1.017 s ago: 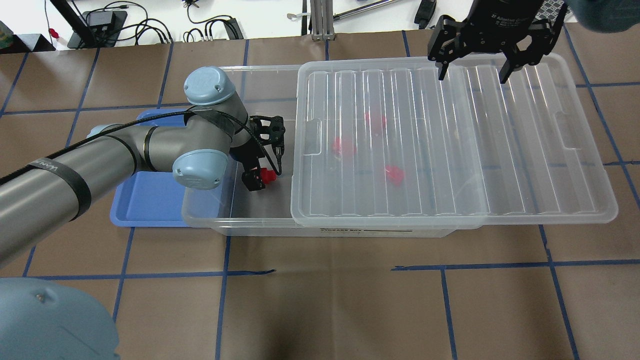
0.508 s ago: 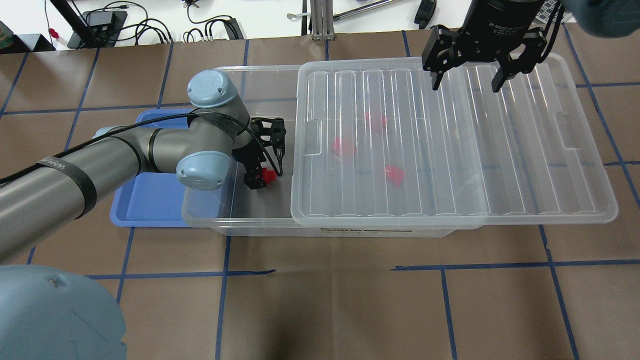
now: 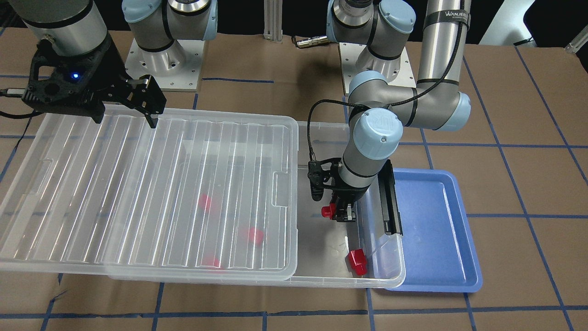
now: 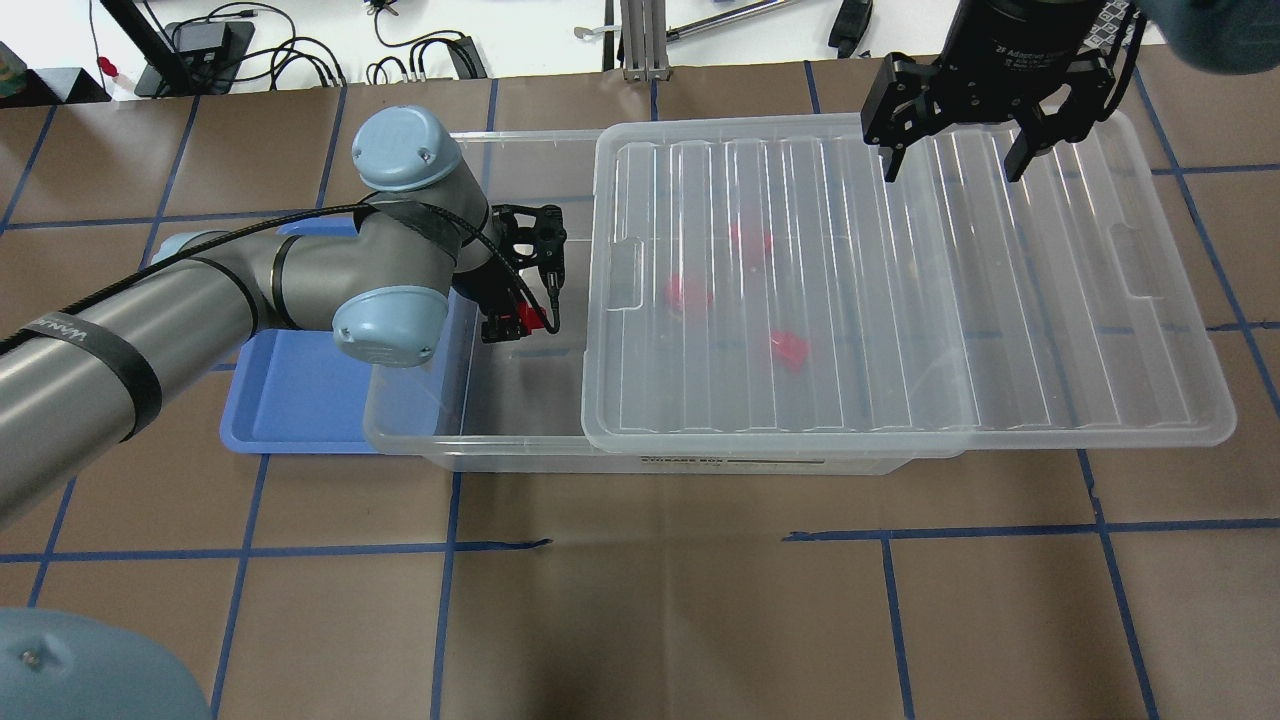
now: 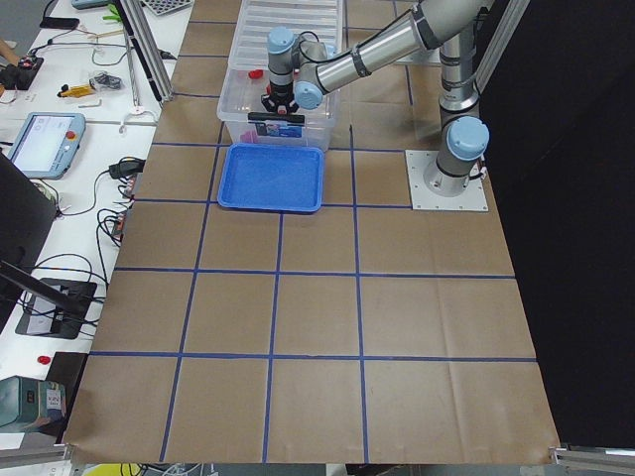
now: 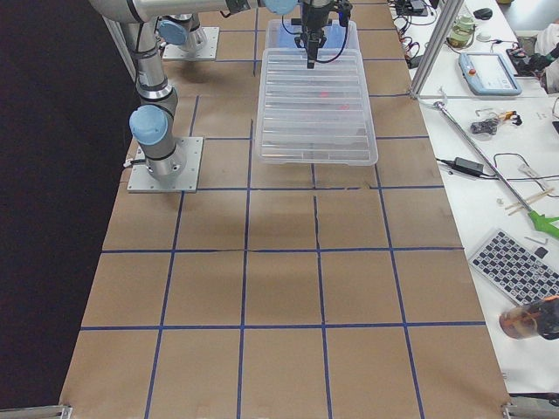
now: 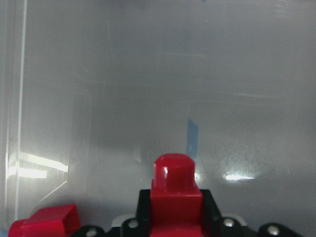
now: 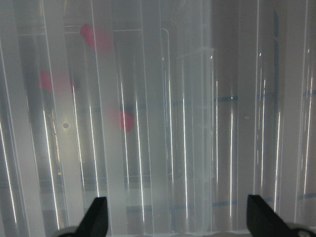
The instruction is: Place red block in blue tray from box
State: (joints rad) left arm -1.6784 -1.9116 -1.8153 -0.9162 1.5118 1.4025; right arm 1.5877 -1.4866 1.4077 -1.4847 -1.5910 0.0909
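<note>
The table [image 4: 640,620] is seen from above in two opposed fixed views, one from behind the robot [image 3: 386,124] and one facing it, and the box [image 4: 520,400] is shared by both. The table is viewed from far off along its length from either end, while close looks into the box and onto its lid [image 8: 158,123] are given by the wrist cameras.

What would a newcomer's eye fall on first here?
The left gripper grips a small bright red plastic block inside the uncovered end of the large clear plastic bin. The open right gripper hovers over the bin's ribbed translucent lid, slid aside; a light-blue tray sits alongside.
</note>
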